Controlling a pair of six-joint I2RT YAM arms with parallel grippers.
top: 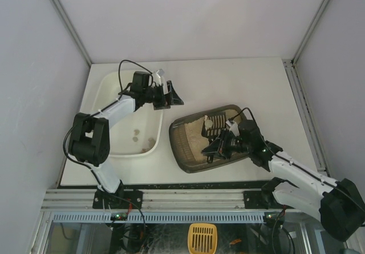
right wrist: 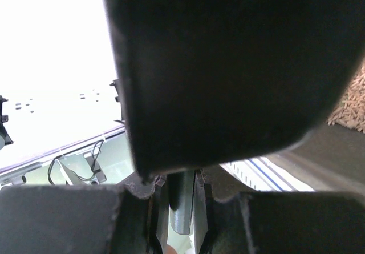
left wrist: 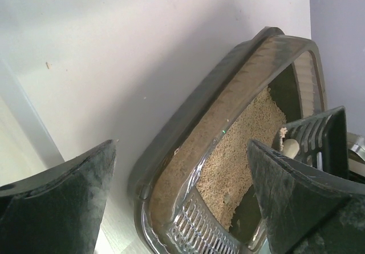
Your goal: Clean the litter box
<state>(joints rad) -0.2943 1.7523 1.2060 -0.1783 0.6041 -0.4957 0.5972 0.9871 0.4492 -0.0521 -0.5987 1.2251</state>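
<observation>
1. The litter box (top: 181, 151) is set front-centre on the worktop (top: 228, 80), just beside the white tray (top: 122, 138), with a narrow gap between the two rims.
2. Its near rim is placed close to the worktop's front edge. Open surface is left behind it and to its right.
3. The left end effector (top: 170, 94) is held apart with nothing gripped, over the tray's right rim and near the box's far-left corner.
4. The right end effector (top: 219, 146) is clamped on the black slotted scoop (top: 215, 127), inside the box.
5. A few small clumps (top: 136, 133) on the tray floor are seen in the top view only.
6. Beige litter (left wrist: 245, 145) banked along the box wall and a pale lump (left wrist: 291, 147) in the scoop are shown close up by the left wrist view.
7. The right wrist view is mostly blocked by the dark scoop. Only there is the handle seen pinched between the fingers.
</observation>
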